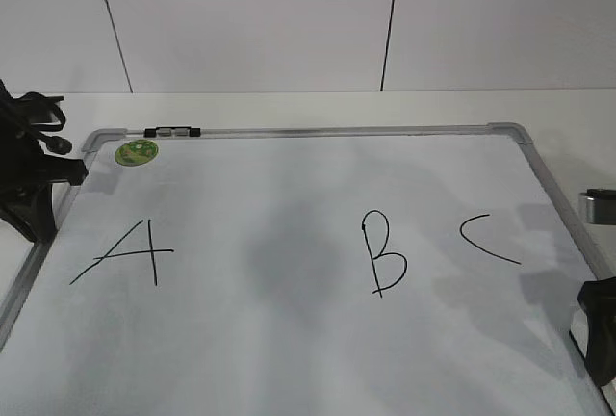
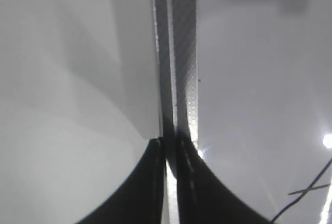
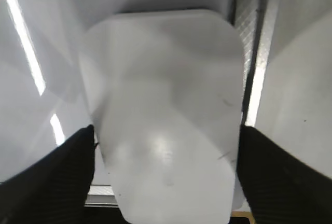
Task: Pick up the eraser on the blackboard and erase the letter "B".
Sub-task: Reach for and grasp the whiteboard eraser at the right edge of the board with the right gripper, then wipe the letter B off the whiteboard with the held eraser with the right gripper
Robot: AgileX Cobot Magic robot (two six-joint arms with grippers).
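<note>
While the right gripper [image 3: 165,146] straddles the white rounded plastic eraser [image 3: 166,105] beside the board's silver metal frame [image 3: 253,79], jaws wide, close squarely before lifting.

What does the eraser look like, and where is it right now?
The eraser is a white, smooth, plastic-looking block with rounded corners. The right wrist view shows its broad top close up, blurry, with a shiny glare spot. It sits between the right gripper's two black fingers, which stand close at each side; actual contact isn't clear. Beside it runs the blackboard's silver frame. Any lettering is too blurred to read.
</note>
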